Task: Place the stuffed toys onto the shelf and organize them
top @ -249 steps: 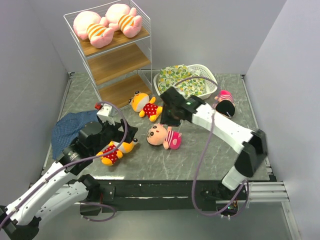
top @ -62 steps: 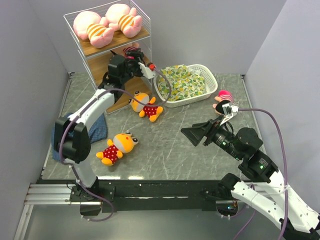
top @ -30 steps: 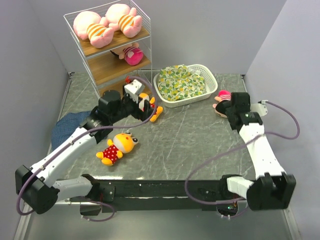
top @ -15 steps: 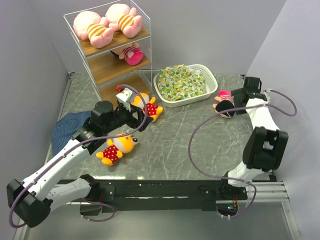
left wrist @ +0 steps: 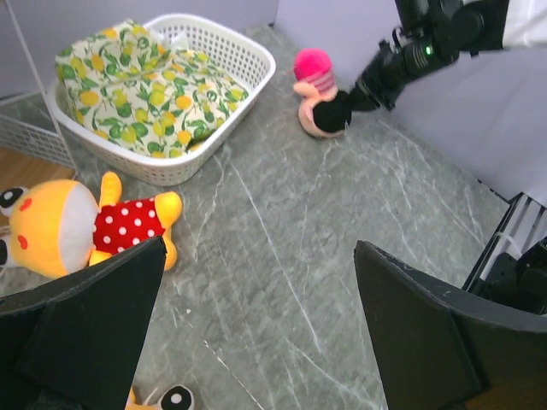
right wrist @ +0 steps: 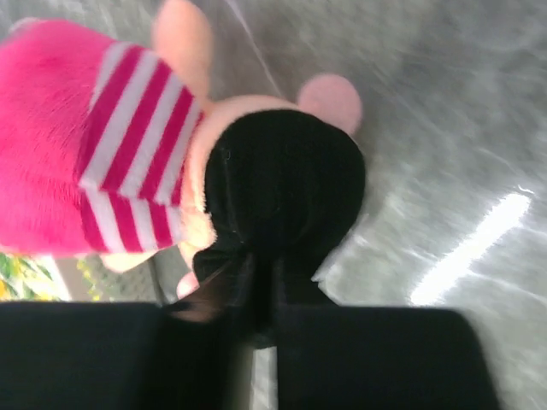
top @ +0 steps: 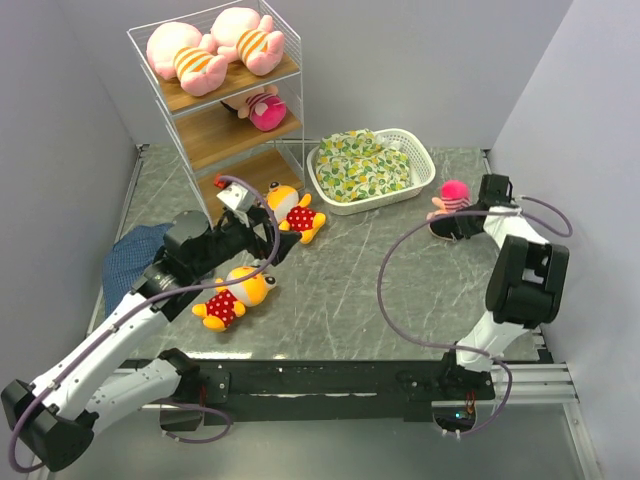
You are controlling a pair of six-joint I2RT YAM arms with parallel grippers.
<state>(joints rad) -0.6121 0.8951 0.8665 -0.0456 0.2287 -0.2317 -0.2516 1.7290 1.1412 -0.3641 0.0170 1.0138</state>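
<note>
The shelf (top: 243, 128) stands at the back left. Two pink pigs (top: 214, 48) lie on its top board and one pink-hatted doll (top: 258, 107) lies on the middle board. The second doll (top: 451, 203) is at the right; my right gripper (top: 467, 221) is shut on its dark hair, seen close in the right wrist view (right wrist: 282, 184). One orange animal (top: 293, 212) lies in front of the shelf and another (top: 235, 297) lies nearer me. My left gripper (top: 256, 240) hangs open and empty between them; its wrist view shows the far animal (left wrist: 77, 226) and the doll (left wrist: 320, 90).
A white lattice basket (top: 421, 163) with a yellow-green cloth bundle (top: 364, 165) sits right of the shelf. A blue cloth (top: 132, 257) lies at the left under my left arm. Grey walls close in on both sides.
My left gripper left a doll on the middle board and pulled back toward me. My right gripper swung to the right-hand doll and shut on its hair; the doll now stands tipped up.
</note>
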